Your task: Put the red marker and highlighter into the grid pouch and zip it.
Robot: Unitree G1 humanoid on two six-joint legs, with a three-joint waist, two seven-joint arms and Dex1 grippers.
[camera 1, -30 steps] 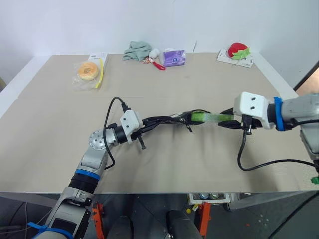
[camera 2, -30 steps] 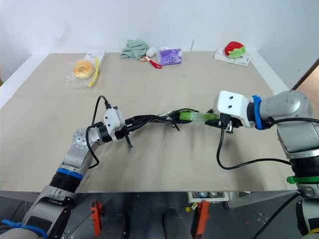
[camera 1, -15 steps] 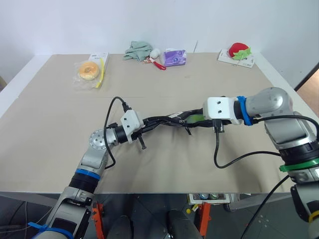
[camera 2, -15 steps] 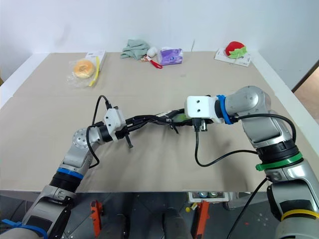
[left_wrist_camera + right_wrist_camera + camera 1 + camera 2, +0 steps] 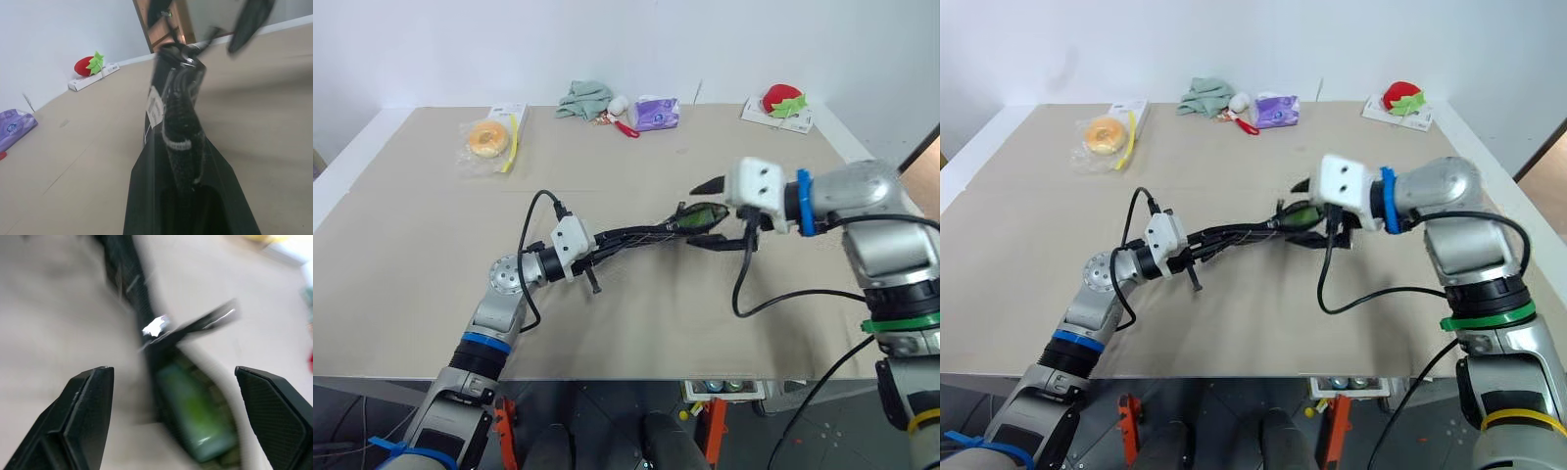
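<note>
The left claw (image 5: 599, 241) stays pinched on the grid pouch (image 5: 641, 233), held above the table (image 5: 421, 245). The highlighter (image 5: 702, 211) now sits inside the pouch's mouth. The right claw (image 5: 710, 213) just let go and spread wide. Zipping looks next.

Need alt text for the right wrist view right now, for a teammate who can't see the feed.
Two black fingers stand wide apart over the open black pouch, with the lime-green highlighter lying inside its mouth. The pouch stretches away over a beige table.

Lab, table with items along the back, white wall (image 5: 431, 49)
</note>
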